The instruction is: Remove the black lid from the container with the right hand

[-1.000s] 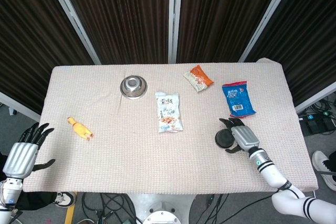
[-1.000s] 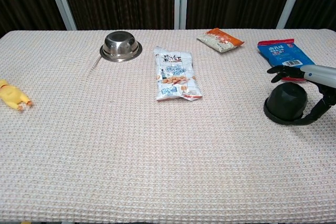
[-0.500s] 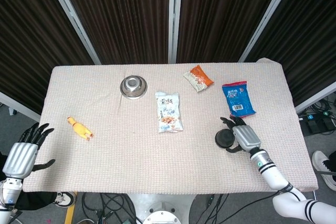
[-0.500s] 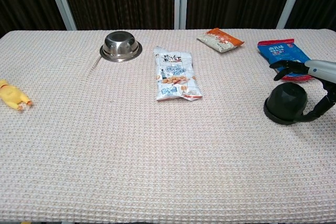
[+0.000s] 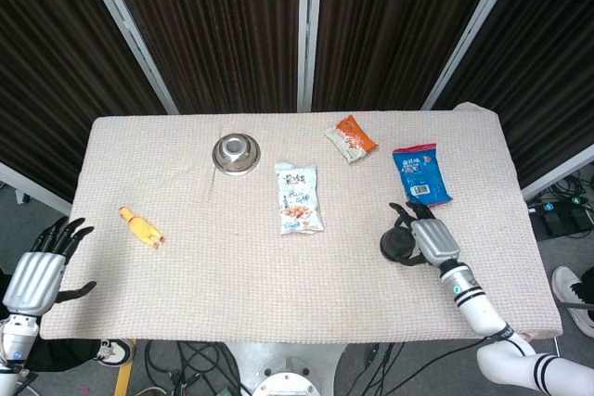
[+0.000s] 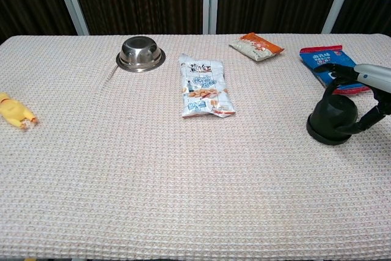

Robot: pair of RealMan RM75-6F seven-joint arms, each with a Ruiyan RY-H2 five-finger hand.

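The black domed lid sits on its low black container at the right side of the table. My right hand wraps it from the right: the fingers curl over the far side of the dome and the thumb presses the near side by the base. The lid still rests on the container. My left hand hangs off the table's front left corner with its fingers spread, holding nothing; the chest view does not show it.
A blue snack packet lies just behind the right hand. An orange packet, a white snack bag and a steel bowl lie mid-table. A yellow rubber chicken lies at the left.
The right hand's fingers have curled down from a spread pose behind the lid onto its dome, and the thumb has closed in. The lid has not moved. The left hand is still.
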